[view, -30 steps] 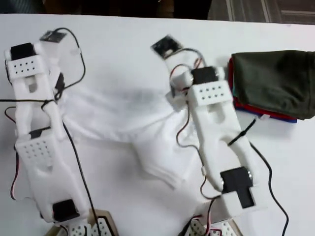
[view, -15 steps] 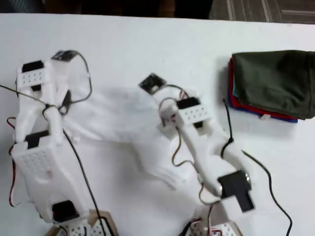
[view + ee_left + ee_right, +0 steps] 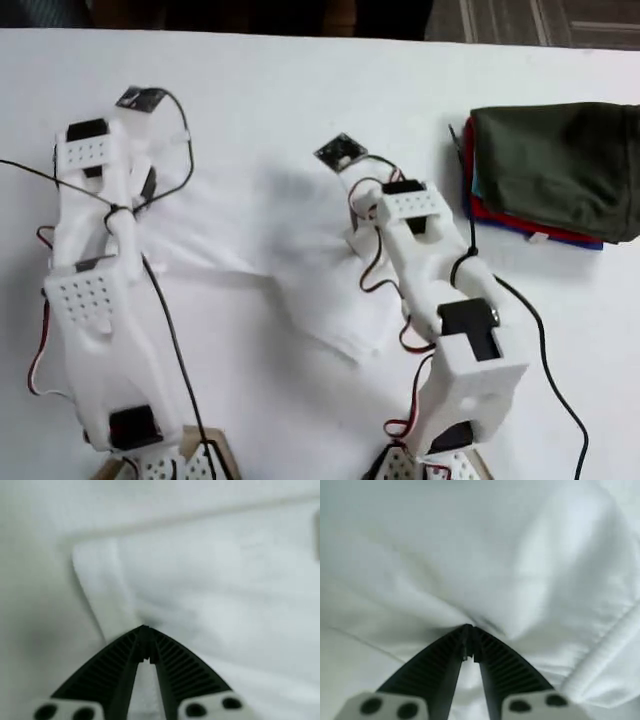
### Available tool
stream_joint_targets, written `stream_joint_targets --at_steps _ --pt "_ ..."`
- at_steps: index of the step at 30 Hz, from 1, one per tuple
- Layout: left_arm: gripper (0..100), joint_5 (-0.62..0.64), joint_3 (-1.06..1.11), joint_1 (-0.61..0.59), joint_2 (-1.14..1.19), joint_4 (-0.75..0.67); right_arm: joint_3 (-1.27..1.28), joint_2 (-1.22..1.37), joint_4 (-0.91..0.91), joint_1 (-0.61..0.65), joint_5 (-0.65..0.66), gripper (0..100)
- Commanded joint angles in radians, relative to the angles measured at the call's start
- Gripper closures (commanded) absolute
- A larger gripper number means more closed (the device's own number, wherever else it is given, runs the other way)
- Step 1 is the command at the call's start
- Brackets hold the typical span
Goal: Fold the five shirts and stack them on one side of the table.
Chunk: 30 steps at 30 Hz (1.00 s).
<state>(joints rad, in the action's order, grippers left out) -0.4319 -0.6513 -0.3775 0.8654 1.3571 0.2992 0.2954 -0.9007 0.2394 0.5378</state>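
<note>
Jaws on both arms are pressed together at the tips, each pinching a pucker of cloth. Left gripper (image 3: 145, 639) has a ridge of the white shirt (image 3: 255, 235) caught between its black ribbed fingers (image 3: 115, 675), next to a folded edge of the fabric. Right gripper (image 3: 470, 640) is nipped on a raised fold of the same shirt, with a ribbed hem running close by.

High view: white shirt lies rumpled mid-frame on the white table (image 3: 300, 70), strung between the two arms, with one flap trailing toward lower centre. Left arm (image 3: 95, 300) is at frame left with its wrist over the shirt's left end. Right arm (image 3: 440, 290) is right of centre with its wrist over the shirt's right end.

Stack of folded shirts (image 3: 550, 170) sits at the right edge, apart from the white shirt: dark green shirt (image 3: 560, 160) on top, red shirt (image 3: 490, 212) edge under it, blue shirt (image 3: 590, 243) edge at the bottom.
</note>
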Motion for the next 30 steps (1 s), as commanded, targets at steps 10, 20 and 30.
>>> stream_joint_targets --at_steps 10,20,30 --pt "97 0.006 -0.624 0.006 0.244 0.310 -0.051 -0.036 -0.065 -0.018 0.014 98.1" --pt "97 0.008 -0.789 0.006 0.198 0.434 -0.044 -0.317 -0.272 0.108 0.014 98.1" --pt "97 0.006 -0.323 0.006 -0.055 0.428 0.135 -0.358 -0.306 0.341 0.015 98.1"
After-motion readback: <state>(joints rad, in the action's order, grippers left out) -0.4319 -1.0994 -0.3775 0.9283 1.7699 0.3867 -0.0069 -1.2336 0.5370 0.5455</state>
